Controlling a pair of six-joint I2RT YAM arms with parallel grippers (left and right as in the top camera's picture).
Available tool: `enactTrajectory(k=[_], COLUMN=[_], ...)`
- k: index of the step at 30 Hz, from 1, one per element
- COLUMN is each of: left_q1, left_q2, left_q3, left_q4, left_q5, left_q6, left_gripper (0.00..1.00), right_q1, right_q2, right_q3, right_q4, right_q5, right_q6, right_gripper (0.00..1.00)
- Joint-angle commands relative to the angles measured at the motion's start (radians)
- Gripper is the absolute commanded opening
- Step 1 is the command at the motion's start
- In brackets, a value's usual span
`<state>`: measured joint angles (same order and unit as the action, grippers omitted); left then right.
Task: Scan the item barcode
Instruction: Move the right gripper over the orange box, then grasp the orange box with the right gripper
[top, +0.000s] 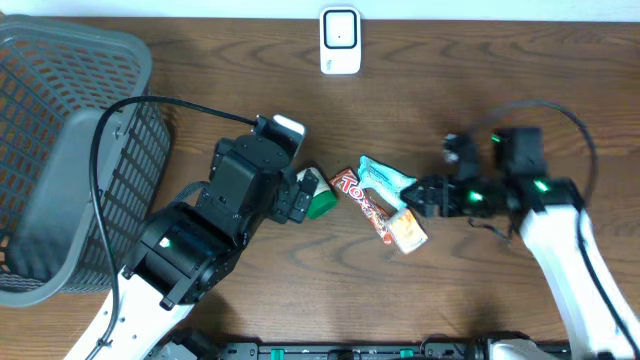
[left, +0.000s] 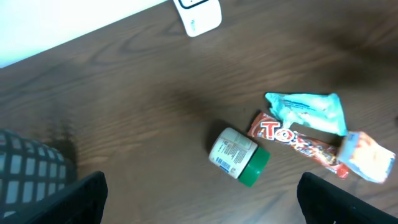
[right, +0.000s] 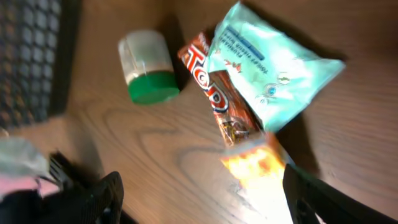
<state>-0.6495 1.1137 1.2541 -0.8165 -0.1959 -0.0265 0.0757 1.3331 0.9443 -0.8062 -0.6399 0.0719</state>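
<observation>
Three items lie touching mid-table: a red candy bar (top: 362, 203), a teal packet (top: 385, 177) partly over it, and an orange packet (top: 408, 232) at its near end. To their left a white bottle with a green cap (left: 239, 155) rests on its side. My right gripper (top: 418, 198) hovers over the packets, open; in the right wrist view the orange packet (right: 256, 163) sits between the jaws, close to the right finger (right: 311, 196). Open too, my left gripper (left: 202, 205) hangs beside the bottle and holds nothing. A white scanner (top: 340, 41) stands at the far edge.
A grey mesh basket (top: 60, 150) fills the left side of the table, close behind my left arm. The right arm's cable loops over the table at the right.
</observation>
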Motion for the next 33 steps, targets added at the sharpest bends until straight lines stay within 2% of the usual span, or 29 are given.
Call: enactTrajectory(k=[1, 4, 6, 8, 12, 14, 15, 19, 26, 33], left_q1=[0.004, 0.004, 0.004, 0.004, 0.004, 0.004, 0.004, 0.004, 0.004, 0.004], left_q2=[0.003, 0.003, 0.003, 0.003, 0.003, 0.003, 0.003, 0.003, 0.003, 0.003], left_q3=[0.006, 0.006, 0.006, 0.006, 0.006, 0.006, 0.006, 0.006, 0.006, 0.006], left_q4=[-0.024, -0.045, -0.058, -0.062, -0.062, -0.065, -0.067, -0.080, -0.082, -0.105], left_q5=[-0.052, -0.053, -0.053, -0.053, -0.053, -0.053, -0.053, -0.053, -0.052, -0.053], left_q6=[-0.005, -0.005, -0.005, -0.005, -0.005, -0.005, -0.005, -0.005, -0.006, -0.005], left_gripper=[0.98, 0.98, 0.98, 0.98, 0.98, 0.98, 0.98, 0.98, 0.98, 0.98], right_q1=[0.098, 0.153, 0.180, 0.203, 0.249, 0.270, 0.283, 0.332, 0.413, 0.447], right_q2=[0.082, 0.109, 0.112, 0.111, 0.111, 0.111, 0.114, 0.119, 0.161, 0.279], right_q3=[0.067, 0.068, 0.068, 0.068, 0.068, 0.067, 0.067, 0.063, 0.031, 0.021], right_q4=[-0.021, -0.035, -0.040, -0.042, -0.060, -0.086, -0.103, -0.135, -0.089, -0.069], right_q5=[0.163, 0.321, 0.374, 0.381, 0.380, 0.380, 0.380, 0.381, 0.388, 0.511], right_q6=[-0.054, 0.002, 0.018, 0.017, 0.017, 0.019, 0.032, 0.055, 0.089, 0.167], right_gripper=[0.76, 0.76, 0.70, 0.56, 0.20, 0.05, 0.01, 0.01, 0.01, 0.01])
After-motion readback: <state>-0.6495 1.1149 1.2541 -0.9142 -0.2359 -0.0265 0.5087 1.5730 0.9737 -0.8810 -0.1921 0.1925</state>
